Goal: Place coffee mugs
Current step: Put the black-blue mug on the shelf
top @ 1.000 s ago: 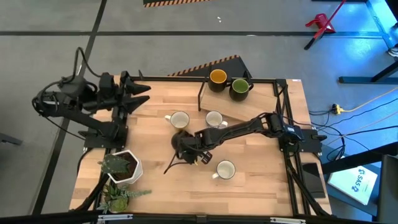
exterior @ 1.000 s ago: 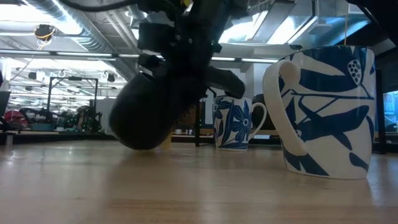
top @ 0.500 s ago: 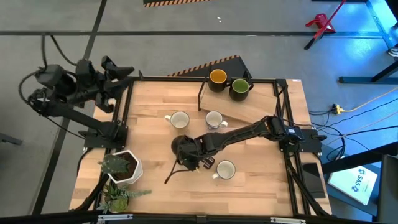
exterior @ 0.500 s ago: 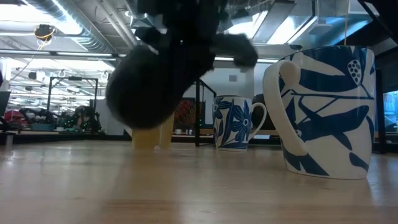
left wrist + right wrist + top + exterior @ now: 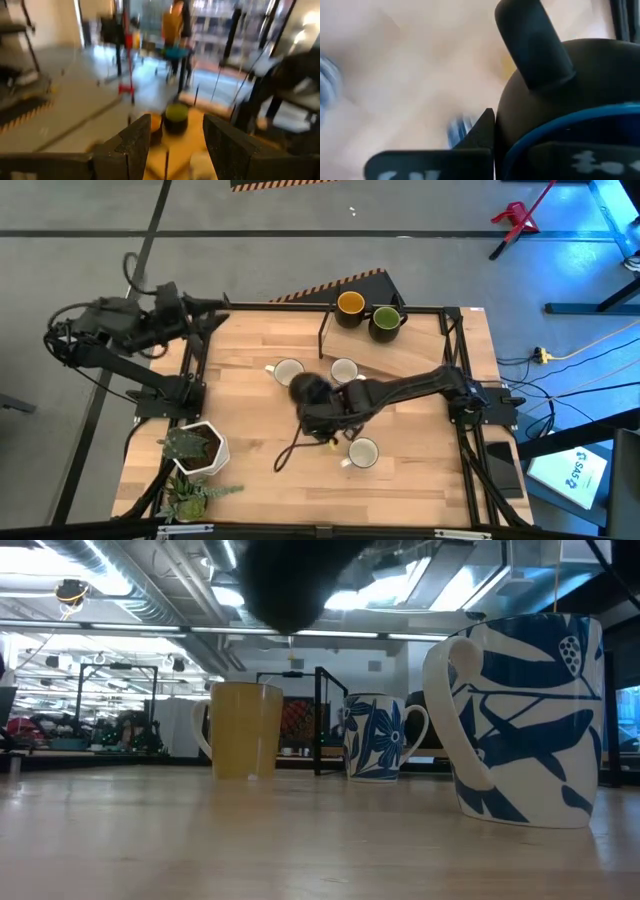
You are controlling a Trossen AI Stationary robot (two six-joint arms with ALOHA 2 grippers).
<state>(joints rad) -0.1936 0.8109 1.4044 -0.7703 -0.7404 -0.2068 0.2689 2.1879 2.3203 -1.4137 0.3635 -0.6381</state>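
My right gripper (image 5: pixel 312 396) is shut on a dark mug with a blue rim (image 5: pixel 306 388) above the middle of the table; in the low view the mug (image 5: pixel 285 580) hangs high over the wood. Three mugs, two white and one yellow, stand upright on the table: two at the far middle (image 5: pixel 288 371) (image 5: pixel 345 369) and one nearer (image 5: pixel 362 452). A dark mug with yellow-orange inside (image 5: pixel 350 304) and an olive green mug (image 5: pixel 385 320) stand on a raised board at the far edge. My left gripper (image 5: pixel 175 145) is open and empty beyond the table's far left corner (image 5: pixel 213 306). My right gripper holds the dark mug by its wall near the blue rim (image 5: pixel 555 127). One finger (image 5: pixel 532 45) lies on the dark outer wall; where the other finger sits, I cannot tell. The mug is lifted clear of the table and tilted.
A white hexagonal plant pot (image 5: pixel 202 448) and a second plant (image 5: pixel 190 495) stand at the near left corner. A dark cable (image 5: pixel 290 452) trails from the right arm onto the table. A black frame (image 5: pixel 325 330) borders the raised board.
My right gripper has risen with the dark mug from just above the wood to well clear of it and has gone toward the far edge, near the yellow mug and a white one; the mug has turned in the hold. My left arm has swung about beyond the far left corner.
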